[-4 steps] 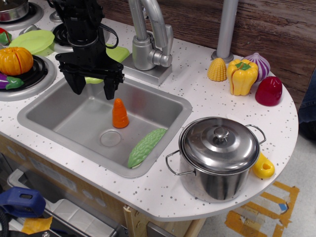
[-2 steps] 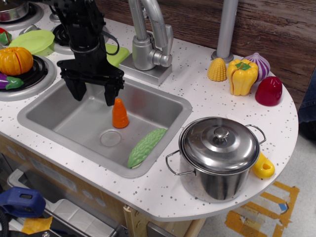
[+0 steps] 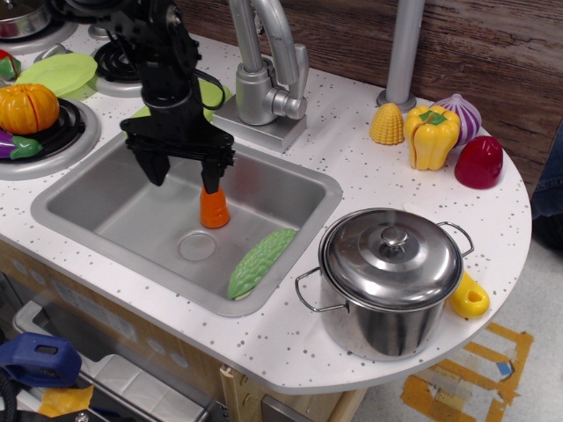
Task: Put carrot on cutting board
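My black two-fingered claw hung over the far left part of the grey metal sink basin, pointing down, with its fingers spread wide. One finger stood directly over the tip of the small bright orange plastic carrot, covering it; whether it touched the carrot could not be determined. The other finger was well to the left of the carrot, so nothing was gripped between them.

The carrot stood upright on its wider base on the sink floor, just beyond and to the right of the round drain. The bumpy green plastic gourd lay on the sink floor to the right of the drain, leaning against the near right wall.

The flat lime-green plastic cutting board lay on the white speckled table beyond the sink, left of the grey metal faucet, mostly hidden behind my arm.

At the far left, the pale green round disc lay between the stove burners and the ribbed orange plastic pumpkin sat on one of them. On the right stood the lidded steel pot, with a yellow corn piece, yellow bell pepper, purple onion and red piece beyond it.
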{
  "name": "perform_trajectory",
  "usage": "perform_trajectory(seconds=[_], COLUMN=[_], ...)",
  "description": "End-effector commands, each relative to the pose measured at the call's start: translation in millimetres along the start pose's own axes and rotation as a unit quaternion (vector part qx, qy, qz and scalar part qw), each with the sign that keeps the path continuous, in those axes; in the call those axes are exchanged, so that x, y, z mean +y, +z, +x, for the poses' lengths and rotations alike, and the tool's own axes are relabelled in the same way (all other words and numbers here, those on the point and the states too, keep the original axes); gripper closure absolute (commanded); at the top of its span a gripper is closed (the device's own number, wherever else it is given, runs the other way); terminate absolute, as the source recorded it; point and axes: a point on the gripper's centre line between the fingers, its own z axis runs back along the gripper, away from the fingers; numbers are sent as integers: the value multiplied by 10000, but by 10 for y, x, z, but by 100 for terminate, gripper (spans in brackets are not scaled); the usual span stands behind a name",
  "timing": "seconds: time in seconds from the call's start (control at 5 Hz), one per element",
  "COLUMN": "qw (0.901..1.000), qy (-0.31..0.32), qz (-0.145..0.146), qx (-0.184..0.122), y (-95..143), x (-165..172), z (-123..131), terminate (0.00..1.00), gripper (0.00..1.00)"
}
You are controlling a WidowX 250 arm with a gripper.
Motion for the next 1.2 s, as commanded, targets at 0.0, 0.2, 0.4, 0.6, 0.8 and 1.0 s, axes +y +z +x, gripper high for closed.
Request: perform_trajectory(seconds=[0.0, 0.2, 0.4, 0.6, 0.8, 1.0], qw=[9990, 9985, 9980, 9977, 9977, 9975], qy=[-177, -302, -399, -444, -443, -408], qz=[-43, -94, -125, -151, -204, -232], qx=[-405, -439, -465, -486, -464, -529], y=[-25, -76, -168, -235, -315, -393], x=[-101, -80, -41, -20, -1, -7], z=[211, 279, 325, 350, 351, 326], terminate=[0, 0, 0, 0, 0, 0], gripper=[0, 0, 0, 0, 0, 0])
